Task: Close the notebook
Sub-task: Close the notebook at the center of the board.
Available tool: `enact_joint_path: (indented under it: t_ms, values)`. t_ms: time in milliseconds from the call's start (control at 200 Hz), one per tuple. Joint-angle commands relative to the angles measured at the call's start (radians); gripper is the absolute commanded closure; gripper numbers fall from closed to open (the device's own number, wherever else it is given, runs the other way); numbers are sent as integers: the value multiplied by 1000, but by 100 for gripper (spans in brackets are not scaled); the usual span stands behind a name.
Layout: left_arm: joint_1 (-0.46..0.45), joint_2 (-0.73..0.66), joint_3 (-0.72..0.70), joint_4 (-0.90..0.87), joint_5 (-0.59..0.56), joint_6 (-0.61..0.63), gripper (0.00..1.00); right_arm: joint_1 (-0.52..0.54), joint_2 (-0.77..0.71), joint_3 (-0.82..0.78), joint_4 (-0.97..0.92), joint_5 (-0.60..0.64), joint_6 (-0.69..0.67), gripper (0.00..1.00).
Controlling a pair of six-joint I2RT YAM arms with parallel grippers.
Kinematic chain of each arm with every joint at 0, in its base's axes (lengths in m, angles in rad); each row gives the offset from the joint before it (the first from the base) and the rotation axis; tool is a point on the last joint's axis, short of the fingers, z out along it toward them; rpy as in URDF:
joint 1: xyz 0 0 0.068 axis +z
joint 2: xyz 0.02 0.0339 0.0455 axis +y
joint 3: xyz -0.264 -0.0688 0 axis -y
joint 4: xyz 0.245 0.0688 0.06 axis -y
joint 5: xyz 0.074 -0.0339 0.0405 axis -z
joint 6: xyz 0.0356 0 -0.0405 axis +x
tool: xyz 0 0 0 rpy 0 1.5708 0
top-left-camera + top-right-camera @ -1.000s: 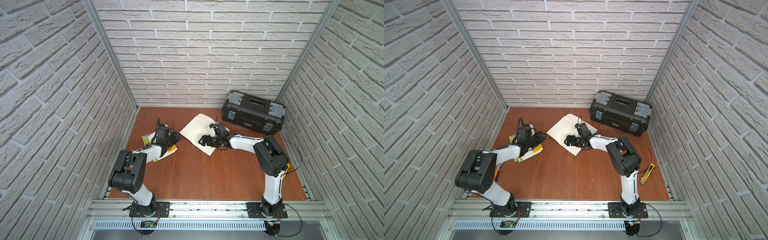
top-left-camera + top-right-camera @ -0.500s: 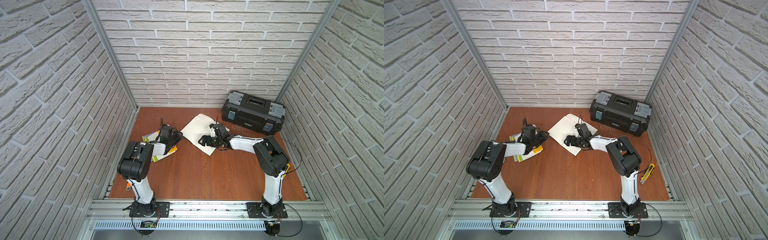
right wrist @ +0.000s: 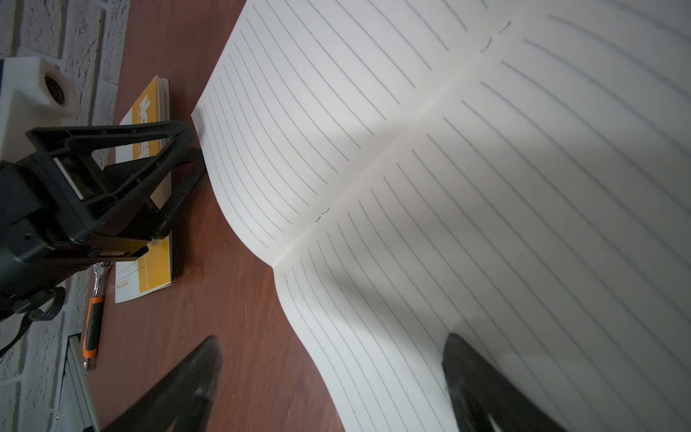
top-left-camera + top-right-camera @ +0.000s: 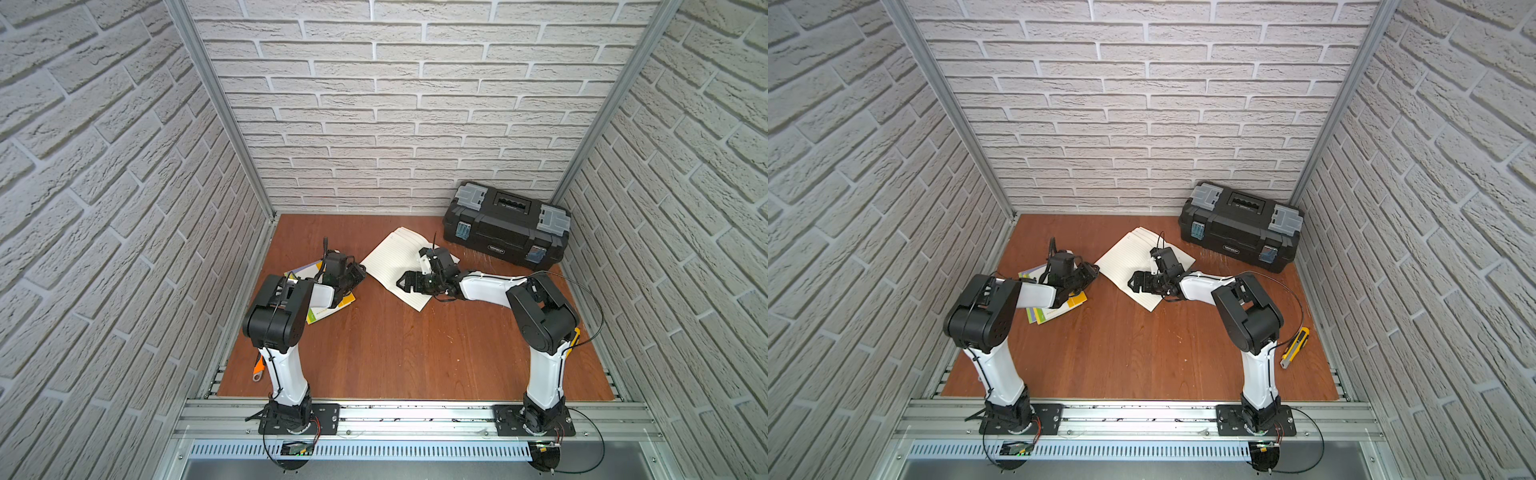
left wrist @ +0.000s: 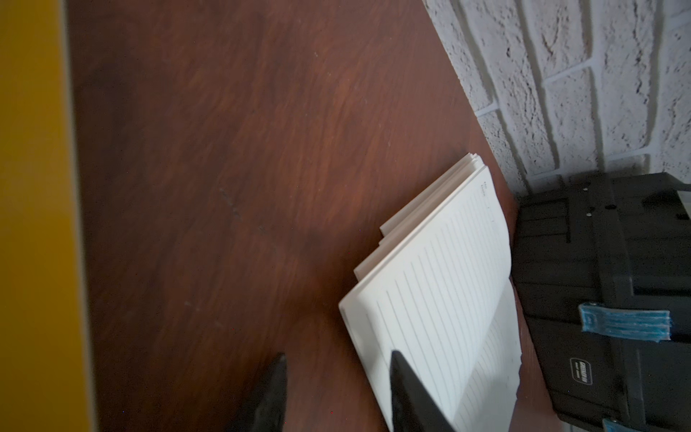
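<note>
Straddling page edge of open white lined paper notebook (image 4: 392, 262) with left gripper (image 5: 338, 357), jaws part-spread, likely to catch pages; hovering right gripper (image 3: 332, 338), jaws wide apart, probably for steadying.

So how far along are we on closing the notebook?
Nothing is done yet: the notebook lies open and flat, lined pages up. In hand: the left claw, jaws apart, sits at its outer corner; the right claw hovers open, low over the pages. Neither grips paper that I can see. Left: catch one half, fold it over the other, press it shut.
</note>
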Motion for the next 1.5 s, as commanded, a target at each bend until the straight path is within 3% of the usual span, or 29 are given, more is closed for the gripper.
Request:
enact_joint_path:
  t_ms: [0,320,905,1380,1495]
  values:
    - [-1,21,23,70,-8,-23,55,7,27,-40,-58,-18,10,8]
    - [1,36,96,52,20,0,61,7,37,-49,-48,-25,13,8]
    - [-2,14,83,68,51,-1,72,7,56,-58,-28,-38,21,8]
    - [-15,-47,81,46,73,4,85,7,59,-75,-13,-42,27,8]
    - [-20,-66,72,47,81,5,94,7,59,-79,-4,-45,31,8]
